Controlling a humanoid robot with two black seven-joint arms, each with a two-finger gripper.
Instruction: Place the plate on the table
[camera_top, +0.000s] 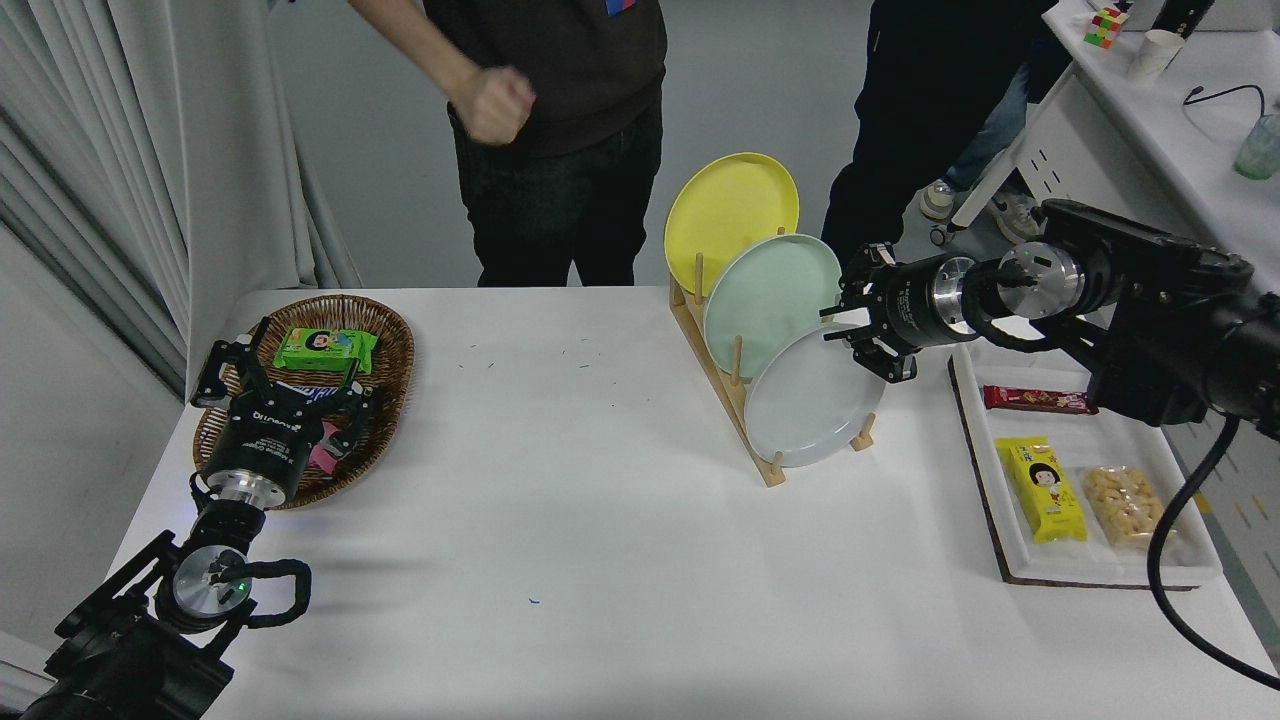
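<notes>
White table under bright room light, two people standing at the far side. The plate, pale grey, leans on edge in the nearest slot of the wooden rack, in front of the mint green plate and the yellow plate. The right gripper hovers at its upper right rim, fingers mostly closed, the rim just at the tips, not clamped. It looks rigid, smooth and likely slippery, possibly breakable; the bare top rim looks the best hold. The left gripper is parked over the basket, fingers spread.
</notes>
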